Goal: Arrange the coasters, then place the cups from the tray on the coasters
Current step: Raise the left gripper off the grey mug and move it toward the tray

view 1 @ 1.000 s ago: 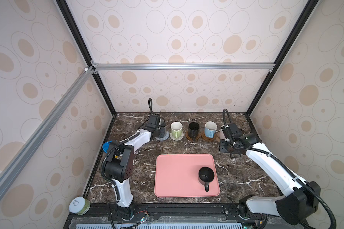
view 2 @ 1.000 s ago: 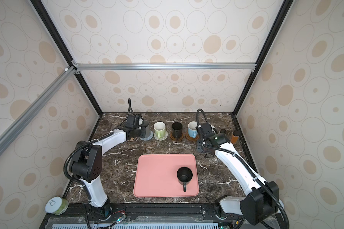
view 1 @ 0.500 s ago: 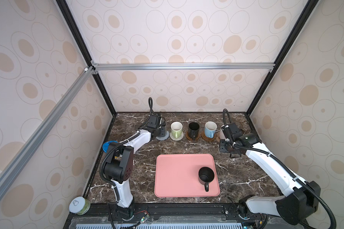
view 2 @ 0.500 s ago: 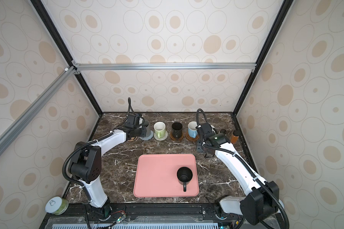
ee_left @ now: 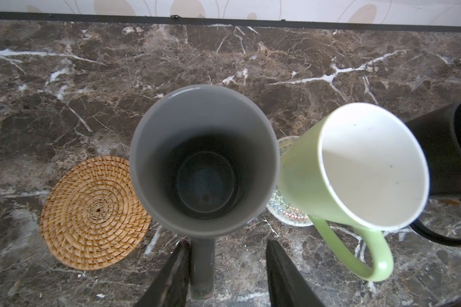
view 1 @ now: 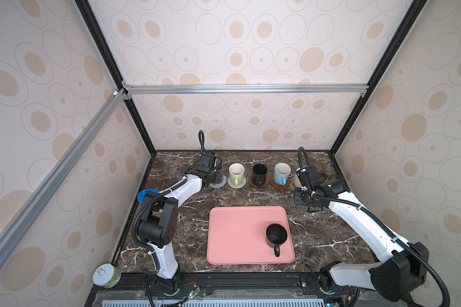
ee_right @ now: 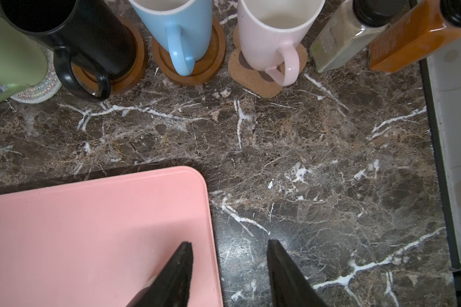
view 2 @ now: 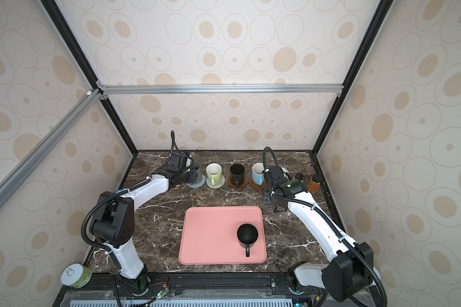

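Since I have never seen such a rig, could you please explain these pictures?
A left arm and a right arm stand at a marble table, each ending in a two-fingered gripper. Two pictures look down on everything; two come from cameras on the wrists. The pink tray holds one black mug. At the back, the grey mug, green mug, second black mug, blue mug and pink mug stand on coasters; a rattan coaster lies bare. The left gripper is open around the grey mug's handle; the right gripper is open and empty beside the tray's corner.
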You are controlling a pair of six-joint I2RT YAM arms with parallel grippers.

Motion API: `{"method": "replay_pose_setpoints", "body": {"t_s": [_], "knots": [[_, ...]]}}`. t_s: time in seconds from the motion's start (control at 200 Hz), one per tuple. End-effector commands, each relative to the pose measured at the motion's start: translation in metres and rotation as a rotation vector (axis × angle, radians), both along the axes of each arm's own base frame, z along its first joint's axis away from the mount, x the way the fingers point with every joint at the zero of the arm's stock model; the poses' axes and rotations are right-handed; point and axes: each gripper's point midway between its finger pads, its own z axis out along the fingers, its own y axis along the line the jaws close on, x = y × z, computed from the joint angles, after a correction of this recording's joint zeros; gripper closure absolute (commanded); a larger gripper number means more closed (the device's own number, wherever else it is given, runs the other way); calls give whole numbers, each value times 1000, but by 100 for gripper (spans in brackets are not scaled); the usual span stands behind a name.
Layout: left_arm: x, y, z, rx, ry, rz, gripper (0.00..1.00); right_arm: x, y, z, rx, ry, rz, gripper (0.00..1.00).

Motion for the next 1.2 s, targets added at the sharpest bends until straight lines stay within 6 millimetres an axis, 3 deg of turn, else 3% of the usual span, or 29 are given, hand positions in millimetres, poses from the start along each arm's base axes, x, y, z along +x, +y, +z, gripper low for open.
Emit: {"method": "replay_pose_setpoints", "body": {"t_s": [0.0, 0.305, 0.56, 0.755, 1.191], "knots": [[-4, -4, 20, -22, -35, -1, 51, -2, -8, -1, -21, 1, -19, 51], [-8, -7, 38, -29, -53, -8, 48, -1, -8, 0, -25, -4, -17, 51], [-30, -9, 72, -9, -103, -32, 48, -3, -12, 1, -20, -15, -20, 51], [-60, -26, 88, -3, -105, -95, 48, -1, -9, -3, 29, -17, -26, 51], [-151, -83, 92, -54, -28, -257, 45, 5, -13, -8, 86, -24, -29, 50]]}}
